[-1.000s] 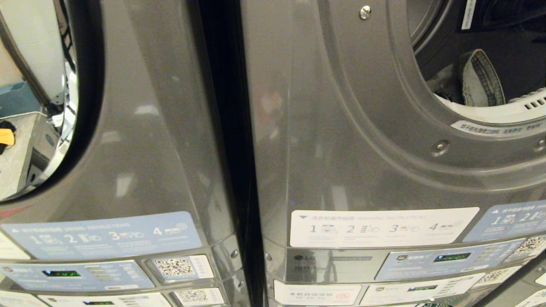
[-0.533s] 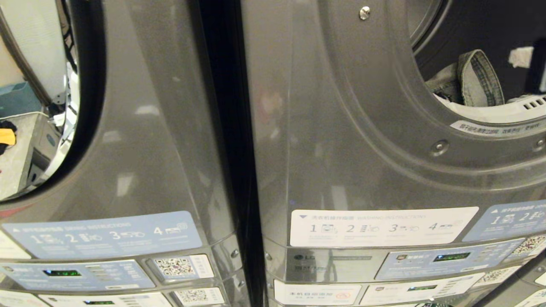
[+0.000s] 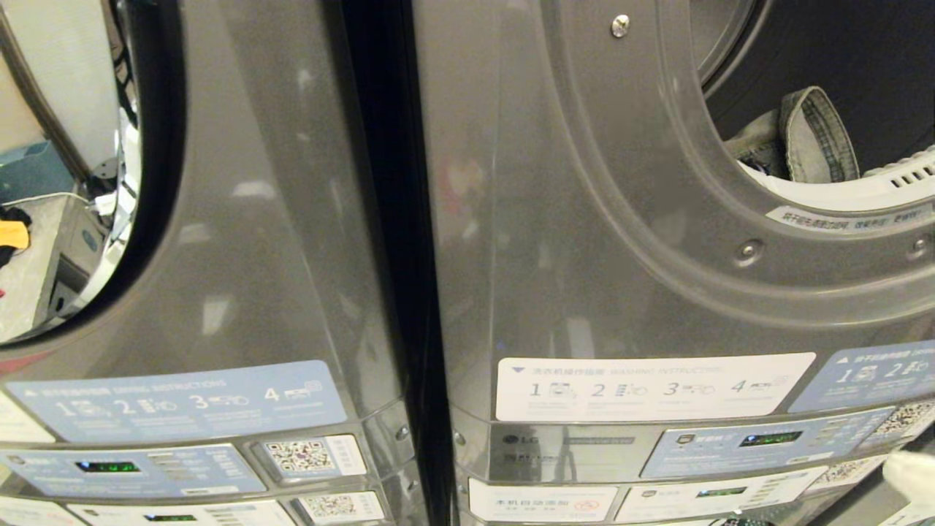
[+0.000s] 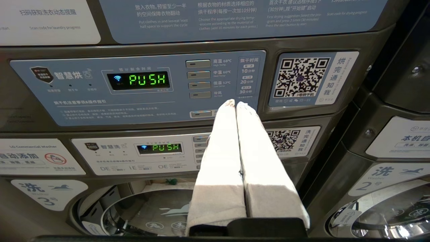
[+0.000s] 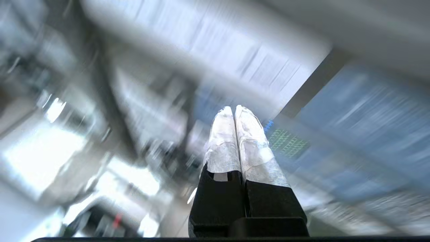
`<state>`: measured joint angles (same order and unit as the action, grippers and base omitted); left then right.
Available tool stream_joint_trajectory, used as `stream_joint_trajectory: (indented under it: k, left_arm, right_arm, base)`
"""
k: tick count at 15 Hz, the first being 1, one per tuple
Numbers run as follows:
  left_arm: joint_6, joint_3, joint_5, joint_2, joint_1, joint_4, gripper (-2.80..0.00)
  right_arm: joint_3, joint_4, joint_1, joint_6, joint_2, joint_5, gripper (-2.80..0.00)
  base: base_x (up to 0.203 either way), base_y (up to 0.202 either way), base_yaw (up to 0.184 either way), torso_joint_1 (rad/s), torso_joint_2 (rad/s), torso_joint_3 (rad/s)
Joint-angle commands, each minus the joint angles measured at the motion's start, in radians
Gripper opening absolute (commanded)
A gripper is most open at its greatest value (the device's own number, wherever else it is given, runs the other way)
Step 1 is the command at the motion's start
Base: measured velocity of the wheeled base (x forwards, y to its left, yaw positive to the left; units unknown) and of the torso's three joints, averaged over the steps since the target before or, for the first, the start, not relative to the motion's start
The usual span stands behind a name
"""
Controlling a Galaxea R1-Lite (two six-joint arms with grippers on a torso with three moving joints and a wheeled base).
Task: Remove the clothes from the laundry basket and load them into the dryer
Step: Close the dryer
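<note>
Since a second ago my right arm has left the dryer (image 3: 657,241) opening: half a second back a white-wrapped bit of it still showed against the dark drum, and now that space holds only the clothes (image 3: 811,139). A white blur, which I take for the right gripper (image 3: 911,473), now sits at the lower right edge of my head view, in front of the control panels. The whole head picture has also shifted very slightly, so that is the camera, not the machines. In its own wrist view the right gripper (image 5: 234,108) has its 2 wrapped fingers pressed together with nothing between them, and the background is too smeared to read. The left gripper (image 4: 234,102) is likewise pressed together and empty, pointing at a control panel (image 4: 134,87) whose display (image 4: 147,79) reads PUSH. Inside the dryer drum a denim piece lies with a folded hem standing up just behind the white inner rim (image 3: 862,193). I cannot find the laundry basket in any view.
</note>
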<state>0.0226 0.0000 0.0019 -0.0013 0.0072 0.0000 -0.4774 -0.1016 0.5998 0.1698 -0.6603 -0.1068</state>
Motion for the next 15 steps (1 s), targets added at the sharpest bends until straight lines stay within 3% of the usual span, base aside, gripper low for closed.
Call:
stream_joint_trajectory:
  k: [1, 4, 6, 9, 10, 13, 15]
  left_arm:
    - [-0.001, 0.002, 0.000, 0.001, 0.000, 0.000, -2.80]
    - [0.000, 0.000, 0.000, 0.001, 0.000, 0.000, -2.80]
    - [-0.001, 0.000, 0.000, 0.001, 0.000, 0.000, -2.80]
    - [0.000, 0.000, 0.000, 0.001, 0.000, 0.000, -2.80]
    - [-0.001, 0.000, 0.000, 0.001, 0.000, 0.001, -2.80]
    - [-0.003, 0.000, 0.000, 0.001, 0.000, 0.000, -2.80]
    - [-0.003, 0.000, 0.000, 0.001, 0.000, 0.000, -2.80]
  right_arm:
    - [0.186, 0.020, 0.005, 0.004, 0.206, 0.037, -2.80]
    - [0.386, 0.035, 0.007, -0.004, 0.445, 0.097, -2.80]
    - [0.392, -0.055, 0.007, -0.036, 0.494, 0.115, -2.80]
    - [0.362, -0.191, 0.001, -0.138, 0.399, 0.078, -2.80]
    - [0.361, -0.194, -0.029, -0.141, 0.367, 0.076, -2.80]
    - [0.360, -0.195, -0.223, -0.142, 0.216, 0.084, -2.80]
    - [0.361, -0.196, -0.287, -0.135, 0.231, 0.084, -2.80]
  base:
    - [0.000, 0.000, 0.000, 0.000, 0.00, 0.000]
    - [0.000, 0.000, 0.000, 0.000, 0.00, 0.000]
    - [0.000, 0.000, 0.000, 0.000, 0.00, 0.000]
    - [0.000, 0.000, 0.000, 0.000, 0.00, 0.000]
    - [0.000, 0.000, 0.000, 0.000, 0.00, 0.000]
    - [0.000, 0.000, 0.000, 0.000, 0.00, 0.000]
    - [0.000, 0.000, 0.000, 0.000, 0.00, 0.000]
